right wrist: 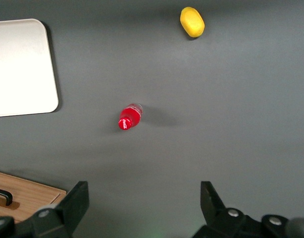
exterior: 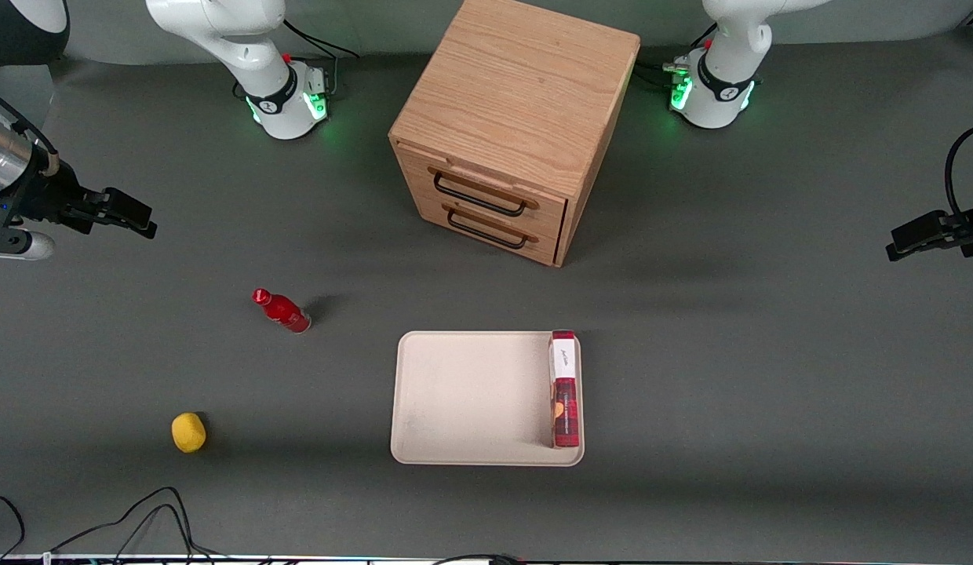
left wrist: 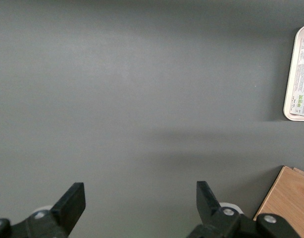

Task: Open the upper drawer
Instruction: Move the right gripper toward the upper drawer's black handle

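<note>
The wooden cabinet (exterior: 518, 94) stands on the table farther from the front camera than the tray. Its upper drawer (exterior: 526, 191) is shut, its thin black wire handle (exterior: 479, 196) on its front just above the lower drawer's handle (exterior: 486, 230). My right gripper (exterior: 137, 218) hangs above the table toward the working arm's end, well apart from the cabinet. Its fingers are open and hold nothing. In the right wrist view the gripper (right wrist: 142, 198) looks down on the table, with a corner of the cabinet (right wrist: 28, 196) beside one finger.
A red bottle (exterior: 282, 311) lies on the table between the gripper and the tray; it also shows in the right wrist view (right wrist: 129, 117). A yellow lemon (exterior: 188, 432) lies nearer the front camera. A beige tray (exterior: 471, 392) holds a red box (exterior: 564, 388).
</note>
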